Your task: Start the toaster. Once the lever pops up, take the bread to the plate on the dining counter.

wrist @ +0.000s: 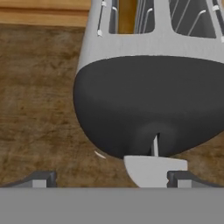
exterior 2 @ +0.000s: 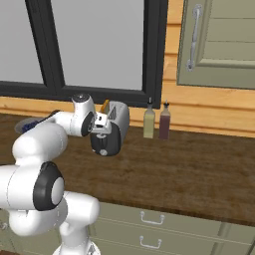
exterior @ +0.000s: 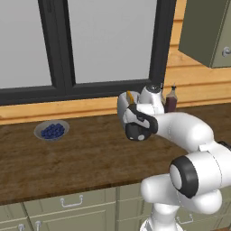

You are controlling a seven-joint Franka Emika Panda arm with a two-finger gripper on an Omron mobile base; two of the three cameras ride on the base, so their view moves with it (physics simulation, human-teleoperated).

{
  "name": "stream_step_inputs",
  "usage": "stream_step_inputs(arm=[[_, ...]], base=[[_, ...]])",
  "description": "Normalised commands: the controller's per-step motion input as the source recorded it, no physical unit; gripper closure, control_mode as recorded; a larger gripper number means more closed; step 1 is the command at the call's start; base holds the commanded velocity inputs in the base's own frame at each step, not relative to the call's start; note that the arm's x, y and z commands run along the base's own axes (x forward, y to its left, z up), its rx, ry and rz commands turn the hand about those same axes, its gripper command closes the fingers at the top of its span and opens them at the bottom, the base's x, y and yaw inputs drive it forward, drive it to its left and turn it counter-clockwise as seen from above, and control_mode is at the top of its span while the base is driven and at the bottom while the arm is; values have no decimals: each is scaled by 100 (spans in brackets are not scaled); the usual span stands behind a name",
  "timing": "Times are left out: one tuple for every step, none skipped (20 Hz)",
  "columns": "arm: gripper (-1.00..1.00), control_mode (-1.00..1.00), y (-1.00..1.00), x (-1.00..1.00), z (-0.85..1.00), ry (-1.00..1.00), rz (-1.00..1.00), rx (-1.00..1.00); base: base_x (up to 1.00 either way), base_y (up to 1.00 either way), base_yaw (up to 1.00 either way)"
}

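Observation:
The silver-white toaster (wrist: 131, 43) stands on the wooden counter below the window, its black end panel (wrist: 148, 105) facing me. A tan slice of bread (wrist: 127, 15) sits in its left slot, the top poking out (exterior 2: 104, 106). The pale lever (wrist: 155, 170) juts from the panel's lower edge. My gripper (wrist: 111, 179) hangs open just above the panel end of the toaster (exterior 2: 118, 119), jaws wide apart. One fingertip (wrist: 181, 178) is over the lever's right corner, the other (wrist: 41, 179) over bare wood. The plate and the dining counter are out of view.
A grey bowl of blue berries (exterior: 52, 131) sits on the counter to the left. Two bottles (exterior 2: 149, 122) (exterior 2: 164, 122) stand right of the toaster against the wall. A wall cabinet (exterior 2: 219, 40) hangs at the upper right, and drawers (exterior 2: 149, 219) run under the counter.

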Motion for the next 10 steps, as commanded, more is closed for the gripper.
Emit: stream_step_inputs(arm=[[-100,-100,0,0,-9,0,0,0],[-100,-100,0,0,-13,0,0,0],[-100,-100,0,0,-18,0,0,0],[-100,-100,0,0,-18,0,0,0],[-100,-100,0,0,-16,0,0,0],[-100,-100,0,0,-17,0,0,0],[-100,-100,0,0,-17,0,0,0],[-100,-100,0,0,-19,0,0,0],[-100,-100,0,0,-21,0,0,0],[-100,-100,0,0,-21,0,0,0]], base=[[0,0,0],[0,0,0],[0,0,0],[0,0,0],[0,0,0],[0,0,0],[0,0,0],[0,0,0],[0,0,0],[0,0,0]])
